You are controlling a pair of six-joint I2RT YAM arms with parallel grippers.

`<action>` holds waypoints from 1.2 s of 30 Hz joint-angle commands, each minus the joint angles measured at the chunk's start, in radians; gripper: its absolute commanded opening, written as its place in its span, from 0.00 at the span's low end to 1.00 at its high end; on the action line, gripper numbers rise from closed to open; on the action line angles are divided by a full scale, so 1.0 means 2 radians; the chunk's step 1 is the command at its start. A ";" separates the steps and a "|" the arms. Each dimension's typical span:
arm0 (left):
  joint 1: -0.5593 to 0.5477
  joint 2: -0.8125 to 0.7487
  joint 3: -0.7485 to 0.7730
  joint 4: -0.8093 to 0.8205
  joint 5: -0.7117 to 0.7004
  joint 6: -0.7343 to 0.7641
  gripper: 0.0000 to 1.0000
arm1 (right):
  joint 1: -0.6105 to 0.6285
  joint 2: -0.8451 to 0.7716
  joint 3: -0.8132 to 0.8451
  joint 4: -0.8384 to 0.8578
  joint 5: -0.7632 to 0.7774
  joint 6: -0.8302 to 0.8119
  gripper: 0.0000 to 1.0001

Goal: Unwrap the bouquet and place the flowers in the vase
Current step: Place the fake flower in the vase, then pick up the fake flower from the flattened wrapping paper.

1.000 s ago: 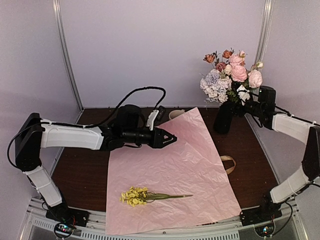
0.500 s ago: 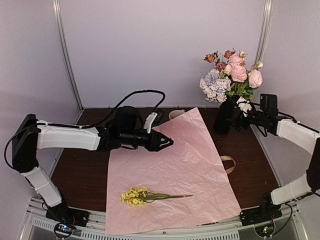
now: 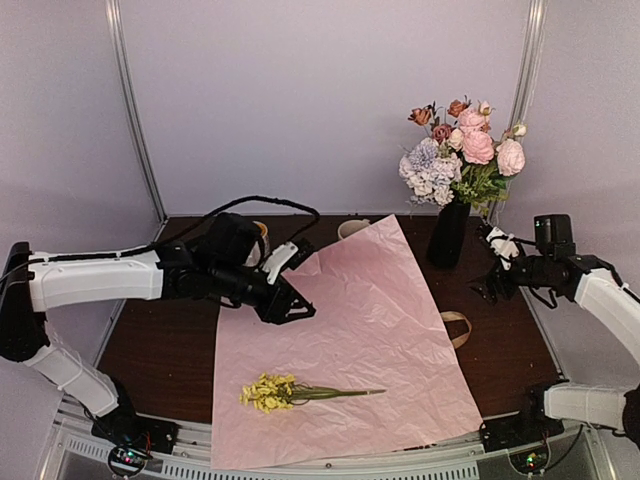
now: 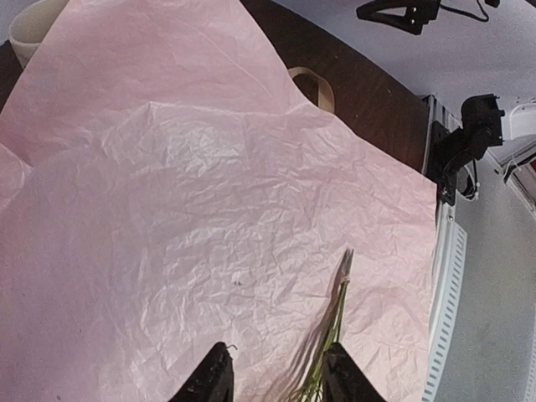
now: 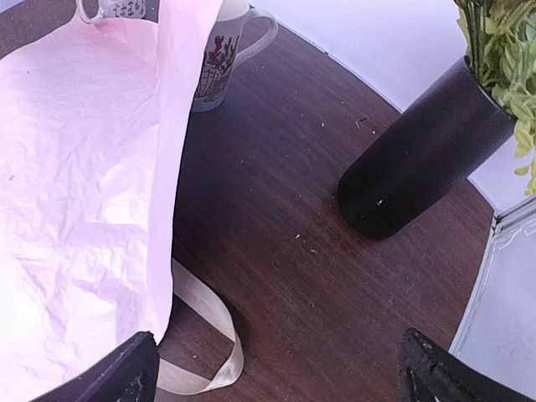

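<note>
Top external view: flowers [image 3: 460, 155] stand in the vase [image 3: 447, 235] at the counter's [image 3: 160, 350] two o'clock; a yellow sprig [image 3: 275, 392] lies on pink paper [image 3: 350, 330] at six; right tool [image 3: 487, 282], at the vase's four o'clock, gapes empty; left tool [image 3: 299, 311] hovers part-open over the paper.

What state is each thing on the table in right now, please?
Vase, upright, holding most flowers.
Pink paper, unwrapped, spread open.
Yellow sprig, lying on the pink paper.
Ribbon, untied, loose on the table.
Left jaws, open, empty, above the paper.
Right jaws, wide open, empty.
</note>
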 commanded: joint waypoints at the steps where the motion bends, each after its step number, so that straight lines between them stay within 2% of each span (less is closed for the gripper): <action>1: -0.030 -0.028 -0.006 -0.105 0.007 0.047 0.40 | -0.001 0.011 0.041 -0.109 0.024 0.038 1.00; 3: -0.052 -0.040 -0.012 -0.135 -0.012 0.045 0.40 | -0.001 0.029 0.065 -0.165 0.000 0.008 1.00; 6: -0.079 -0.067 -0.037 -0.166 -0.035 0.030 0.40 | 0.009 0.039 0.085 -0.231 -0.074 -0.040 0.90; 8: -0.081 -0.092 -0.062 -0.169 -0.042 0.012 0.40 | 0.039 0.037 0.091 -0.252 -0.092 -0.059 0.85; 10: -0.081 -0.126 -0.096 -0.159 -0.045 -0.006 0.40 | 0.099 0.036 0.090 -0.259 -0.085 -0.074 0.81; 15: -0.083 -0.211 -0.175 -0.134 -0.052 -0.046 0.42 | 0.232 0.061 0.087 -0.223 -0.059 -0.062 0.73; 18: -0.082 -0.246 -0.208 -0.128 -0.082 -0.059 0.43 | 0.318 0.109 0.094 -0.172 -0.034 -0.030 0.64; 20: -0.082 -0.256 -0.217 -0.127 -0.113 -0.067 0.43 | 0.370 0.154 0.109 -0.142 -0.008 0.005 0.53; 22: -0.082 -0.262 -0.219 -0.126 -0.140 -0.076 0.43 | 0.412 0.203 0.131 -0.128 0.009 0.036 0.52; 29: -0.082 -0.308 -0.252 -0.083 -0.237 -0.168 0.44 | 0.503 0.324 0.166 -0.102 0.035 0.066 0.48; 36: -0.083 -0.374 -0.277 -0.061 -0.286 -0.199 0.44 | 0.527 0.392 0.191 -0.104 0.060 0.082 0.43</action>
